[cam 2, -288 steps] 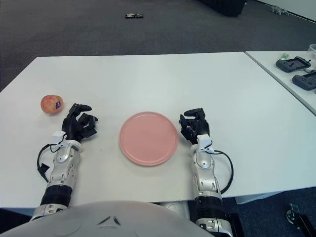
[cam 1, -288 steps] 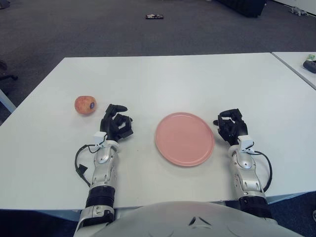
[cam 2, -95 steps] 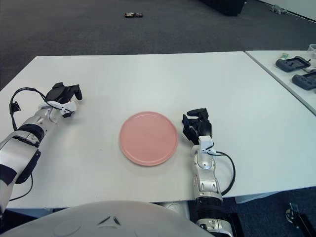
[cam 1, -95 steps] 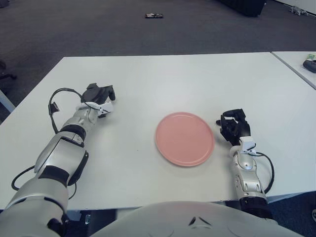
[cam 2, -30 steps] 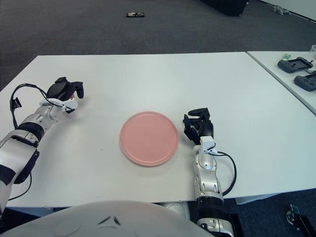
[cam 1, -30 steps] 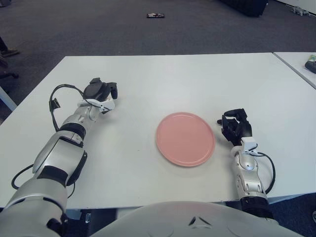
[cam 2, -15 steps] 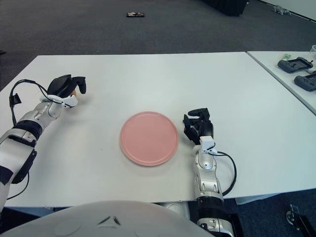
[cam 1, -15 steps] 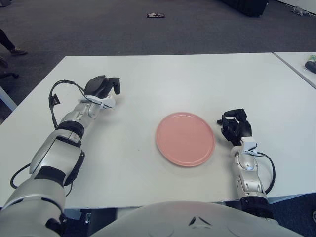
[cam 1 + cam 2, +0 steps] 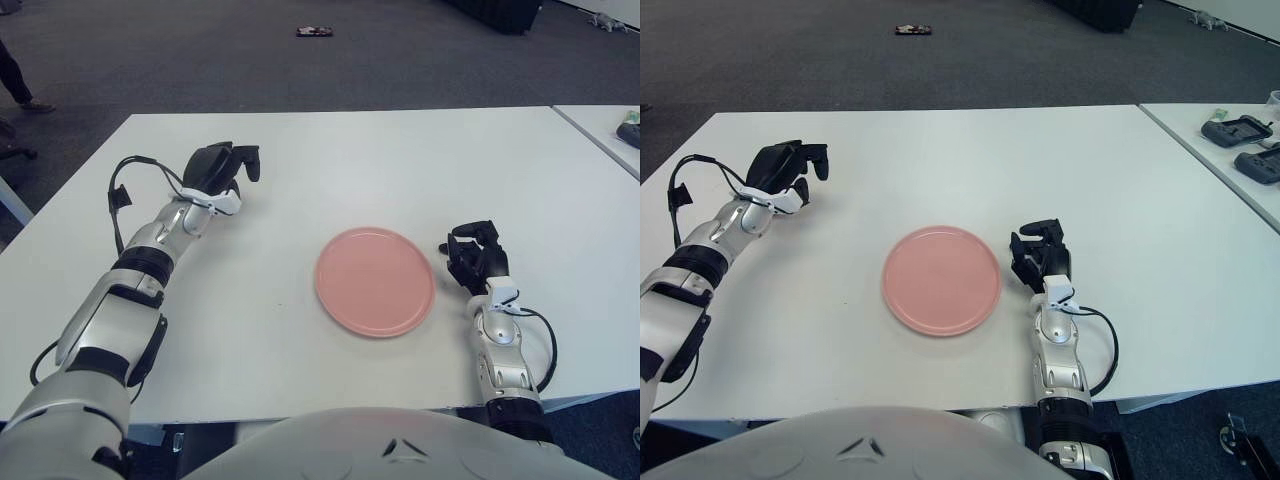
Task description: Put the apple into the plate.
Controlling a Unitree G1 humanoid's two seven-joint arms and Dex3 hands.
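The left hand [image 9: 222, 166] is raised over the far-left part of the white desk [image 9: 330, 170], its black fingers [image 9: 247, 160] curled downward around nothing. No apple shows anywhere on the desk or in either view, so where it is cannot be told for certain from here. The pink plate [image 9: 375, 281] sits empty near the middle of the desk, well apart from the left hand, to that hand's right and nearer the robot. The right hand [image 9: 476, 259] shows just beside the plate's right edge, fingers loosely curled and holding nothing.
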